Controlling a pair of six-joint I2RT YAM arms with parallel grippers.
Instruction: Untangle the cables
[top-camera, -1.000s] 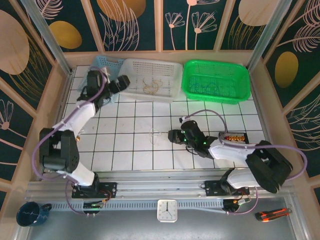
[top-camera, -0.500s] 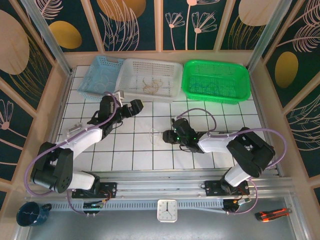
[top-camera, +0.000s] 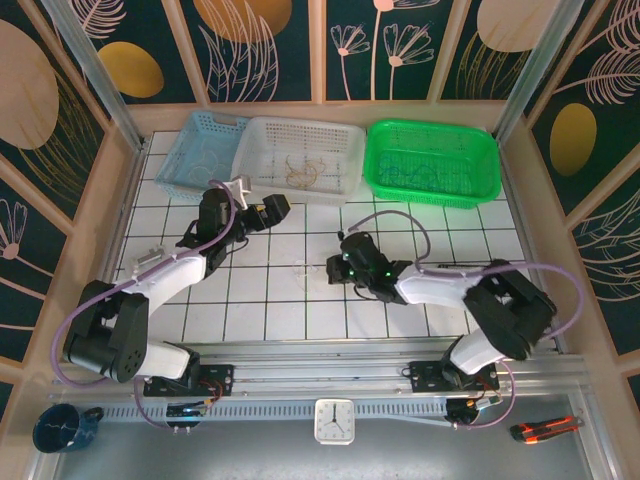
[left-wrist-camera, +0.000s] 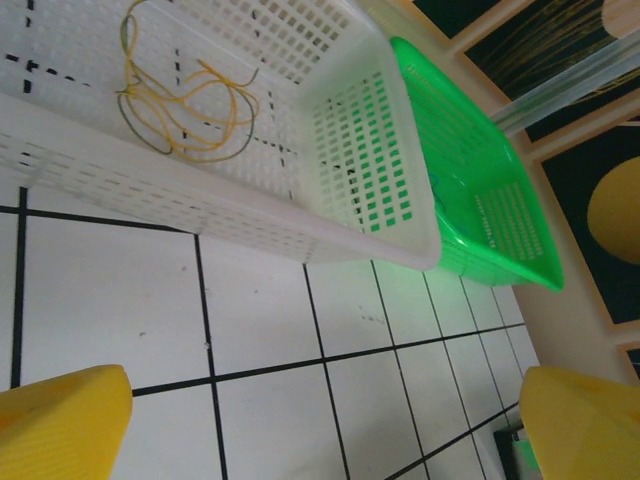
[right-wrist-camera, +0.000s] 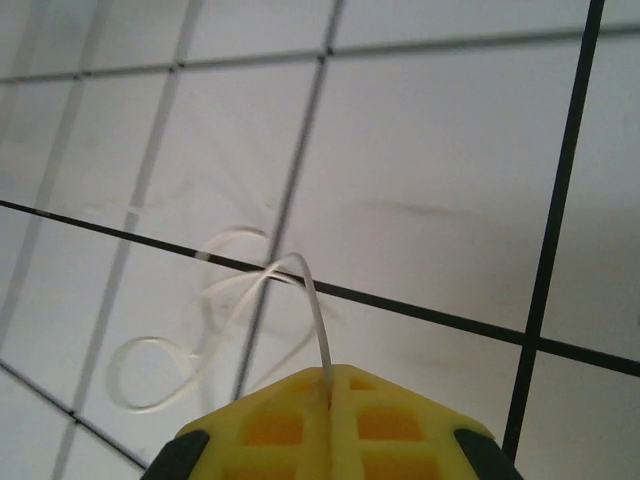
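At the near edge, in front of the metal rail (top-camera: 320, 372) that carried the arm bases, sat a small white clock (top-camera: 333, 421). A dark blue mug (top-camera: 62, 428) stood off to its left and an orange-handled cutter (top-camera: 545, 429) lay off to its right.

Beyond the rail, near the middle of the table (top-camera: 250, 310), the right gripper (top-camera: 333, 268) was low over the tiles. Its yellow fingers (right-wrist-camera: 270, 420) were pressed together on one end of the whitish cable (right-wrist-camera: 230, 300), and the rest of that strand curled loosely on the tiles just ahead of it.

Farther back and to the left, the left gripper (top-camera: 275, 208) hung with its jaws spread wide and nothing between them, just in front of the white basket (top-camera: 262, 125).

That basket held yellowish strands (left-wrist-camera: 185, 105). A light blue basket (top-camera: 190, 135) touched its left side. A green basket (top-camera: 480, 135) stood on its right with thin strands (top-camera: 415, 172) inside.

The table was white tile ruled with black grid lines and boxed in by a pale wooden frame. Behind it rose dark panels printed with gold and pink leaves.
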